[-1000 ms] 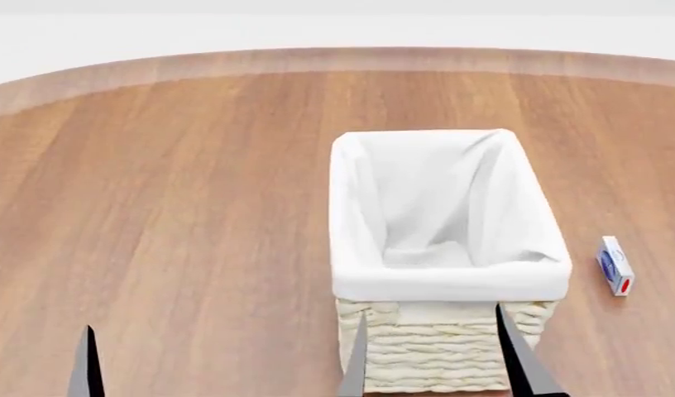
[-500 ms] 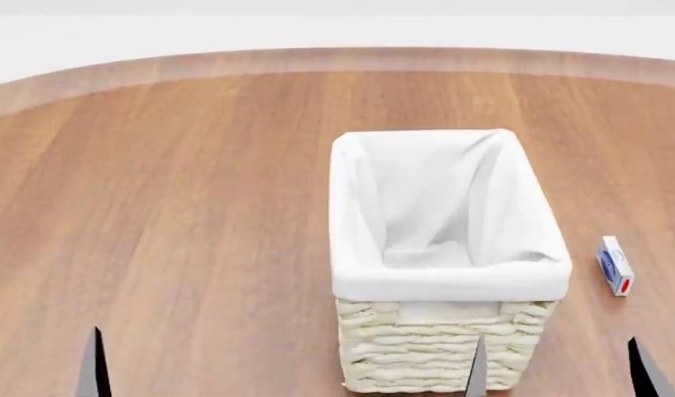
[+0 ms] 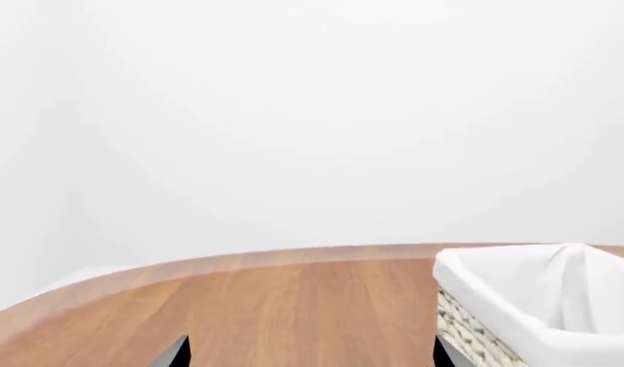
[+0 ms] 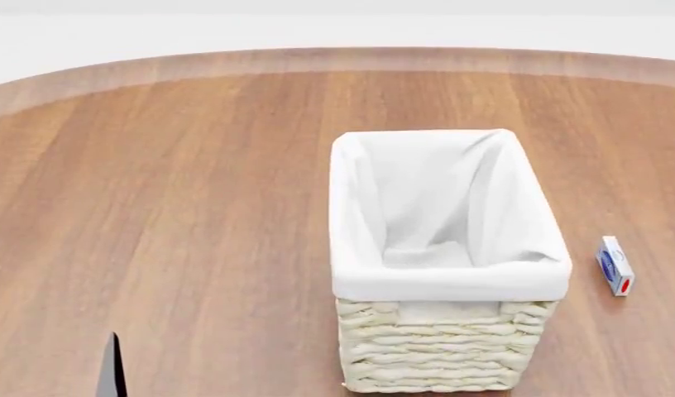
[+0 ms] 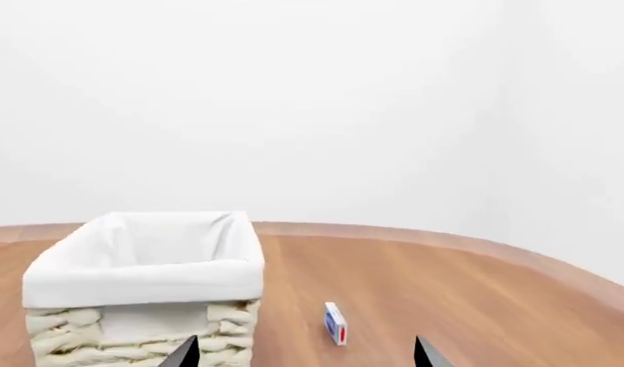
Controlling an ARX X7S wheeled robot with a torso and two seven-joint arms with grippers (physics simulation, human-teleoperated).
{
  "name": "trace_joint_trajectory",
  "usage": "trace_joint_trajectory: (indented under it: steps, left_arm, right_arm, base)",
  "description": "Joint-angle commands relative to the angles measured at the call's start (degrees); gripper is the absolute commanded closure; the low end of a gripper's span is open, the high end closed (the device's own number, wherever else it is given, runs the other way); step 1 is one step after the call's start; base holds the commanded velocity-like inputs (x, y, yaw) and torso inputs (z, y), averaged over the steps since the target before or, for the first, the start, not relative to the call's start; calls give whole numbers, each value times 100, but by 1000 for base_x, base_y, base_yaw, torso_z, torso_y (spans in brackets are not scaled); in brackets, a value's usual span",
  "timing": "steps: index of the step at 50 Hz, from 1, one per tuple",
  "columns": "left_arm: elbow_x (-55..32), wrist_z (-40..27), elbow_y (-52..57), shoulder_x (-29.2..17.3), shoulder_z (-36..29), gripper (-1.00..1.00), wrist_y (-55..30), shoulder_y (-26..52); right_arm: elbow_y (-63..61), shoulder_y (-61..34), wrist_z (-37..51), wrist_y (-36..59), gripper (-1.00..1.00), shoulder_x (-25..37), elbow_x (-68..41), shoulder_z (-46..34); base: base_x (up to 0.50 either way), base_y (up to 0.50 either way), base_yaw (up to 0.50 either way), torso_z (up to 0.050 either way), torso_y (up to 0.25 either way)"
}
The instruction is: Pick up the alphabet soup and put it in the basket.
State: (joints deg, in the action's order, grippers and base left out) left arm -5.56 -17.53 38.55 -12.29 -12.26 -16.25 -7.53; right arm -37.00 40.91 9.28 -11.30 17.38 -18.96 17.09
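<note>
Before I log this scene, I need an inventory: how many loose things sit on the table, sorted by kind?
Basket: 1
Small box: 1
Cans: 0 in view
Total: 2 on the table

A: We see only two dark fingertips (image 3: 174, 353) of the left gripper (image 3: 307, 353) at the left wrist view's edge, the rest cut off; and the basket (image 3: 495, 336) is clipped there too.

B: Agreed. In the head view two dark tips show at the frame's edge. The right gripper (image 5: 303, 353) likewise shows just two tips in its wrist view.

A: The small box (image 4: 615, 265) beside the basket has a blue-and-red label too tiny for us to read.

B: But we can see the basket's floor.
</note>
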Motion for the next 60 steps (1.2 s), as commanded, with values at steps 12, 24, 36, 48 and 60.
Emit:
trace_joint_trajectory:
  steps: [12, 24, 36, 48, 60]
  left_arm:
    - [-51, -152, -134, -114, -119, -100, 15, 81]
    - [-81, -220, -187, -158, -176, -100, 39, 100]
    - [-130, -282, -193, -212, -191, -100, 53, 104]
    - [-181, -334, -213, -260, -201, -100, 66, 118]
    - [-222, -376, -241, -297, -230, -100, 73, 149]
  right_arm:
    - [2707, 49, -1133, -2050, -100, -1027, 367, 492]
    - [3135, -162, -1149, -2188, -100, -1066, 162, 474]
    - [4364, -782, -1352, -2829, -100, -1170, 247, 272]
    - [5018, -1103, -1372, -3086, -100, -1191, 234, 177]
    - [5355, -1259, -1333, -3180, -100, -1142, 201, 150]
  base:
    - [0, 0, 0, 0, 0]
    - [0, 0, 0, 0, 0]
    - [0, 0, 0, 0, 0]
    - [0, 0, 0, 0, 0]
    - [0, 0, 0, 0, 0]
